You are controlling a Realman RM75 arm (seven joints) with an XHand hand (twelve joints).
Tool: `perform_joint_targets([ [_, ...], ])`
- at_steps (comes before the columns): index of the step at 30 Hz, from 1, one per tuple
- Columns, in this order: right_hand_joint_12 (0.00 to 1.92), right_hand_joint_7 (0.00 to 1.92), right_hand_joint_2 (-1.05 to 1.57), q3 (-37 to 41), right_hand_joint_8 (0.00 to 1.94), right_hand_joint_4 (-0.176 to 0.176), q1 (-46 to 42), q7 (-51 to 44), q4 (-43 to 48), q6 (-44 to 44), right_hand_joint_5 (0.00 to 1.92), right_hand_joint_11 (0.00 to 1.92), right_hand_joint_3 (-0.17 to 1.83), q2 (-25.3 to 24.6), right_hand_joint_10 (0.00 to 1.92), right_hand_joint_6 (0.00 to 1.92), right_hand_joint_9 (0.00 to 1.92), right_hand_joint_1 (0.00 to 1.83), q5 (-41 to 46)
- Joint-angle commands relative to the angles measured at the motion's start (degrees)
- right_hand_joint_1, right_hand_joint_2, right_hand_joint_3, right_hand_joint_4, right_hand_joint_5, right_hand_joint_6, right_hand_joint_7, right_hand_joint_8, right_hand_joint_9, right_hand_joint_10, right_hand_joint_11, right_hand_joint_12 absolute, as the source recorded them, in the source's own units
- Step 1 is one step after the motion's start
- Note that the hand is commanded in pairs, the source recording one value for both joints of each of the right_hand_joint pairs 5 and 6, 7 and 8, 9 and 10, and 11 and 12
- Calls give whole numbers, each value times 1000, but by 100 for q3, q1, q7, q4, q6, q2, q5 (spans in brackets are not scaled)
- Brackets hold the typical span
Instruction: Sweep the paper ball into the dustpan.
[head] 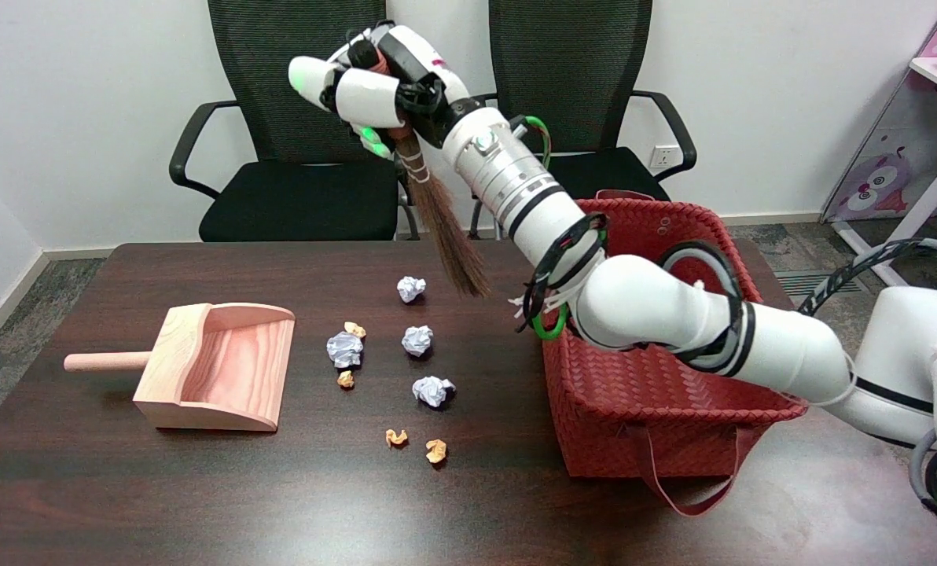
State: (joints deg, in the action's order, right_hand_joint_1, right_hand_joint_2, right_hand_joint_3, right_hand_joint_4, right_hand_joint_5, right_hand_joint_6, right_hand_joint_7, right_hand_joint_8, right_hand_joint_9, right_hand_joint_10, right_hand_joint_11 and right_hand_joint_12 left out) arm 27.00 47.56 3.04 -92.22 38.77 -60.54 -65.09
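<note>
While I look across from the left, the wooden dustpan (221, 365) lies well below and left of my fingers (366, 98), its open mouth facing four white paper balls (417, 340). My right hand (374, 79), raised, clenches a small broom (445, 228); its handle is hidden in the grip, bristles hanging above the table. Orange scraps (435, 450) lie scattered. A red basket (657, 409) crowds the right, under my arm.
</note>
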Motion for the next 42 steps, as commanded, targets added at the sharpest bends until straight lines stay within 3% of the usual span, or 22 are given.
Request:
perform_joint_targets([
  [1, 1920, 1920, 1571, -54, 1920, 176, -306, 2218, 1623, -793, 1920, 1920, 465, -89, 1920, 1920, 1920, 998, -2361],
  [8, 1920, 1920, 1571, -187, 1920, 176, -292, 3088, 2503, -750, 1920, 1920, 453, -376, 1920, 1920, 1920, 989, -2999],
  [21, 1920, 1920, 1571, -187, 1920, 176, 139, 3299, 4716, -564, 1920, 1920, 474, -2009, 1920, 1920, 1920, 984, -3755],
  [31, 1920, 1920, 1571, -454, 1920, 176, 695, 3230, 5262, -849, 1920, 1920, 573, -2447, 1920, 1920, 1920, 974, -3800],
  [42, 1920, 1920, 1571, -723, 1920, 176, 906, 3253, 5782, -1091, 1920, 1920, 547, -2691, 1920, 1920, 1920, 1015, -3800],
])
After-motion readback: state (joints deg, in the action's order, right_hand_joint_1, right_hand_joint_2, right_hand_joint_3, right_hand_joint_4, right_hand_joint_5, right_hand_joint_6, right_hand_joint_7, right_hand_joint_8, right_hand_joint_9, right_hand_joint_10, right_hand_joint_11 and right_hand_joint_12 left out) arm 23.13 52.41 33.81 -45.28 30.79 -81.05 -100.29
